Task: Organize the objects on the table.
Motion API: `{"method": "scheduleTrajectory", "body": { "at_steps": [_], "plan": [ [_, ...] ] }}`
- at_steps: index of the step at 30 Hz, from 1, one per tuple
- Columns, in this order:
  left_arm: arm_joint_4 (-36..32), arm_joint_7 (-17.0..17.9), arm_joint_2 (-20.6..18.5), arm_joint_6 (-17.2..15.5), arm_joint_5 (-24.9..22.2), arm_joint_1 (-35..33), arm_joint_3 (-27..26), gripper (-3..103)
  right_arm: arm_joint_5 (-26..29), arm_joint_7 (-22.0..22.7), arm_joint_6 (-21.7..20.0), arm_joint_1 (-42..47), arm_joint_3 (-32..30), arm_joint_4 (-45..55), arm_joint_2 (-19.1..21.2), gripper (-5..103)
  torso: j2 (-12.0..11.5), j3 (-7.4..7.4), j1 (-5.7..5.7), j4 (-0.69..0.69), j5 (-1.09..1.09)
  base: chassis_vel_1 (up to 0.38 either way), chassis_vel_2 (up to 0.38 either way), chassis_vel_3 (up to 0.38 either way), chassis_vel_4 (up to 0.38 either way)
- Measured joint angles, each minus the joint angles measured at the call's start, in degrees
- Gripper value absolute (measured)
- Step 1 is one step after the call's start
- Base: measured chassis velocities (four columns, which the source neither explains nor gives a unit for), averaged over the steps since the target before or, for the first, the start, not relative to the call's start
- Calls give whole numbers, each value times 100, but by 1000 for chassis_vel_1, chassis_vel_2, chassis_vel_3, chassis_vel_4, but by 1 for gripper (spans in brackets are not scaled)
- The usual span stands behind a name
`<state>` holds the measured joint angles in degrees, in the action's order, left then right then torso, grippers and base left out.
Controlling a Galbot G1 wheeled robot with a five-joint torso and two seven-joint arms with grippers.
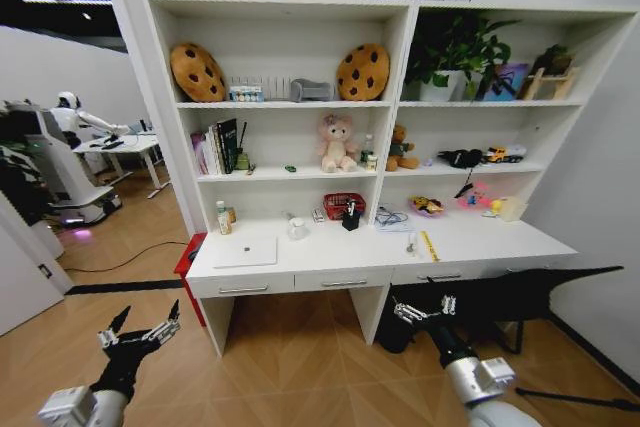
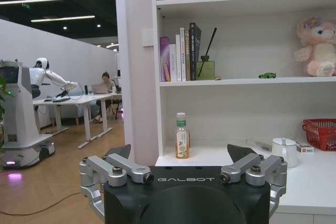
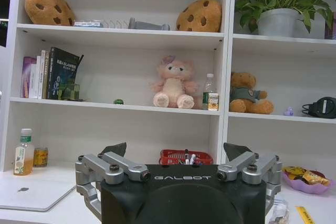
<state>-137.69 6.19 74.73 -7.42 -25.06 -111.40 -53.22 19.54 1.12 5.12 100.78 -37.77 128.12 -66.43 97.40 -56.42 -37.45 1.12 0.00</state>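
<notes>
White desk (image 1: 480,243), laptop (image 1: 246,251) seemingly well beyond left hand (image 1: 138,333).

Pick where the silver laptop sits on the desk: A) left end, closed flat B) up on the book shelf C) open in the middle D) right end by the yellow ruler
A: the silver laptop lies closed and flat on the left end of the desk, far from the yellow ruler.
</notes>
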Motion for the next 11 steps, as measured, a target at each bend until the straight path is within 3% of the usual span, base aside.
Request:
{"method": "scheduleTrajectory", "body": {
  "at_steps": [11],
  "plan": [
    [0, 0, 0, 0, 0, 0, 0, 100, 0, 0, 0, 0, 0, 0, 0, 100, 0, 0, 0, 0, 0, 0, 0, 0, 0]
  ]
}}
